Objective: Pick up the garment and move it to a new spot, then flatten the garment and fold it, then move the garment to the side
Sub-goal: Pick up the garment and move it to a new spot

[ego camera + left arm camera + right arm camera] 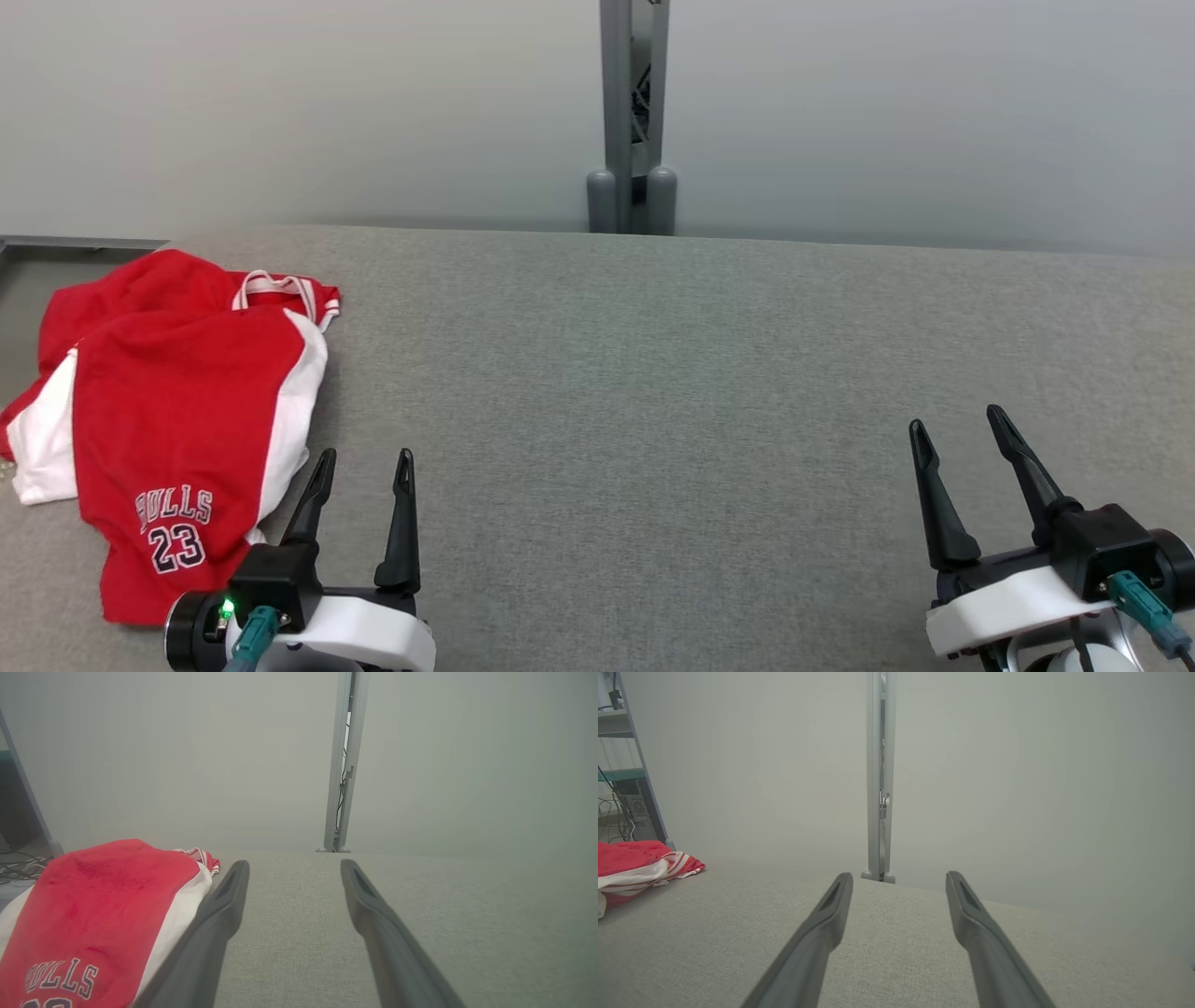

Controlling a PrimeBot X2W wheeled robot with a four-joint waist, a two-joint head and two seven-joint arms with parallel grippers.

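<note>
The garment (177, 420) is bunched at the surface's (653, 392) left edge, beside the wide, empty left pincer (365, 455); the right pincer (956, 417) is likewise spread. If only 1 layer is pinched, it could be dragged off the edge.

Lab-like test bay, grey fabric-covered table (709, 373), pale partition wall (280, 112), cabled shelving (626, 802)

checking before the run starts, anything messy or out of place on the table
Only the garment stands out: it lies rumpled and folded over itself at the far left of the table, not spread flat. Nothing looks spilled or damaged. The left gripper and right gripper are open and empty.
</note>
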